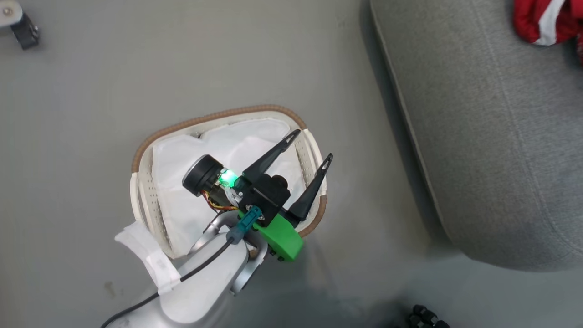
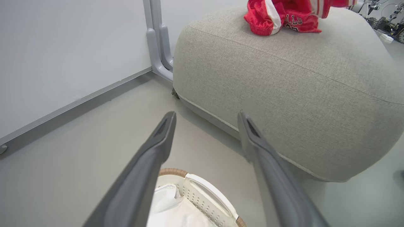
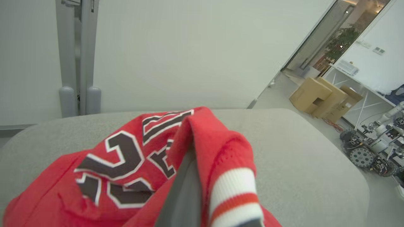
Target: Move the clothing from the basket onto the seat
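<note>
The basket (image 1: 218, 116) stands on the floor, its inside showing nothing but the white liner (image 1: 227, 146). My left gripper (image 1: 314, 144) hovers open over the basket's right rim with nothing between its fingers; in the left wrist view it (image 2: 206, 115) points toward the seat (image 2: 284, 78) above the basket (image 2: 202, 195). Red clothing (image 1: 542, 20) lies on the seat (image 1: 492, 136) at the far corner. In the right wrist view the clothing (image 3: 126, 164) is bunched on the seat (image 3: 300, 151), and my right gripper (image 3: 192, 151) is shut on a fold of it.
A grey partition post (image 2: 157, 41) stands on the floor behind the seat. Cardboard boxes (image 3: 322, 97) and a small wheeled machine (image 3: 369, 151) sit farther off. A dark castor (image 1: 20, 27) is at the head view's top left.
</note>
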`<state>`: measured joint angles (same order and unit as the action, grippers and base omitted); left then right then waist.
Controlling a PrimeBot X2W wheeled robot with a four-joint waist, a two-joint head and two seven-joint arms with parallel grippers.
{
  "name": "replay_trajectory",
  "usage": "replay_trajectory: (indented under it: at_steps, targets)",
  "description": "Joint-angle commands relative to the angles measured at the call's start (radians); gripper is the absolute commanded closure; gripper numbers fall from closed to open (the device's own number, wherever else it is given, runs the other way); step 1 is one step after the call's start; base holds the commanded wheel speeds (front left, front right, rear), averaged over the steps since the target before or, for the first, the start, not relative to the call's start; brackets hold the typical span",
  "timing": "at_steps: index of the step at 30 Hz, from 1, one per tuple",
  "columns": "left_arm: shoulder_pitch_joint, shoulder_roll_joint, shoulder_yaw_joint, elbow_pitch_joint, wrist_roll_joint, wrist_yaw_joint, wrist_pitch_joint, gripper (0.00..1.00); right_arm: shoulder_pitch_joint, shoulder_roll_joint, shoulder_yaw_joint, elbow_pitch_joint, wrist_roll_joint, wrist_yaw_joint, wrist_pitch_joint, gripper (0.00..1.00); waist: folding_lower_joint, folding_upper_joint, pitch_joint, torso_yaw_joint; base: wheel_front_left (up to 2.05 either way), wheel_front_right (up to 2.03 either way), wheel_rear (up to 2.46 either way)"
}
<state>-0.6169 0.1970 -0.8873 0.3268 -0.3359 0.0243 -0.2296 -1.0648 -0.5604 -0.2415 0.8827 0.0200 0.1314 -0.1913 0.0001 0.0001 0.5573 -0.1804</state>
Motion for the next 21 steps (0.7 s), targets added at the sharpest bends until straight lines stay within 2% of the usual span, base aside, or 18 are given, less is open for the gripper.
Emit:
replay_trajectory:
  at_steps: [1,9,11,12,21]
  targets:
    - [-0.020,0.009,0.001,-0.006,0.009,0.006,0.002,0.00,0.019,0.014,-0.009,0.021,-0.015,-0.001,-0.020,1.00,-0.0001,-0.0001,0.061,0.018,0.00,0.00,0.00]
    - [-0.010,0.038,0.000,-0.021,0.004,0.014,0.017,0.00,0.075,0.109,-0.044,0.118,-0.030,-0.001,-0.069,1.00,-0.0001,-0.0001,0.060,-0.030,0.00,0.00,0.00]
    - [-0.004,0.043,0.001,-0.022,-0.003,0.017,0.022,0.00,0.084,0.127,-0.050,0.111,-0.021,-0.001,-0.074,0.51,-0.0001,-0.0001,0.053,-0.042,0.00,0.00,0.00]
    - [0.000,0.045,0.001,-0.022,-0.006,0.019,0.022,0.00,0.098,0.133,-0.049,0.100,-0.020,-0.001,-0.074,0.00,-0.0001,-0.0001,0.048,-0.048,0.00,0.00,0.00]
    - [0.019,0.048,0.014,-0.019,-0.032,0.026,0.008,0.00,0.272,0.201,-0.018,-0.106,0.017,-0.001,-0.075,0.00,-0.0001,-0.0001,-0.014,-0.079,0.00,0.00,0.00]
